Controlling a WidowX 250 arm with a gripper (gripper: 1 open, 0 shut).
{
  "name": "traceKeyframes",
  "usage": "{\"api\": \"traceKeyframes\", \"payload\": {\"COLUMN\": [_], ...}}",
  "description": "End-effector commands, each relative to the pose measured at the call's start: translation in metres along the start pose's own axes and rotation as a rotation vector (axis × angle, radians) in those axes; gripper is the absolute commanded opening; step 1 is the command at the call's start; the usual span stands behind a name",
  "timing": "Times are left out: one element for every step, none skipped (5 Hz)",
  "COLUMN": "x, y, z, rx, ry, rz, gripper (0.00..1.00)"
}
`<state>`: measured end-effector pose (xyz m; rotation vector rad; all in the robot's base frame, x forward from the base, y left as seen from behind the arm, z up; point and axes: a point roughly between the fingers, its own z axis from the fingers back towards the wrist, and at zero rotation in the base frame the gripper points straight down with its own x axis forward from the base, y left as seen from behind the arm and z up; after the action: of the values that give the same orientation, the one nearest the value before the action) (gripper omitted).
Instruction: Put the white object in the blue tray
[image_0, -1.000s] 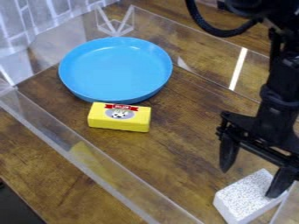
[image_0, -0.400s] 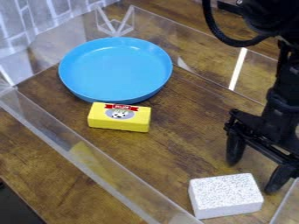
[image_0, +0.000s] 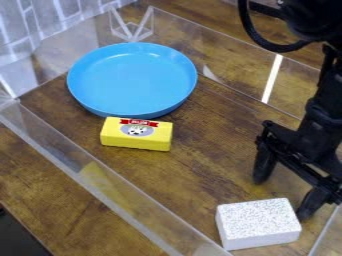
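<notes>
The white object (image_0: 259, 222), a speckled sponge-like block, lies flat on the wooden table at the lower right. My gripper (image_0: 290, 184) hangs just above and behind it, pointing down. Its dark fingers (image_0: 265, 166) stand open with nothing between them, and the right fingertip ends close to the block's far right corner. The blue tray (image_0: 96, 98), a round shallow dish, sits empty at the upper left, far from the gripper.
A yellow box (image_0: 136, 133) with a pictured label lies just in front of the tray. Clear plastic walls (image_0: 54, 140) fence the wooden table (image_0: 214, 120) on the left, front and back.
The white block, earlier turned at an angle under the right finger, now lies straighter and slightly further left. The gripper has shifted only slightly and stays open.
</notes>
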<state>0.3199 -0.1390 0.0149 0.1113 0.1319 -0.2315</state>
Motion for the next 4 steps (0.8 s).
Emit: {"api": "traceKeyframes", "payload": {"x": [0.005, 0.012, 0.014, 0.016], "y": [0.007, 0.006, 0.001, -0.004], "z": [0.001, 0.005, 0.007, 0.008], "rx": [0.054, 0.084, 0.108, 0.13], "ry": [0.031, 0.04, 0.05, 0.06], "rz": [-0.056, -0.127, -0.18, -0.233], "gripper": [1.0, 1.0, 1.0, 1.0]}}
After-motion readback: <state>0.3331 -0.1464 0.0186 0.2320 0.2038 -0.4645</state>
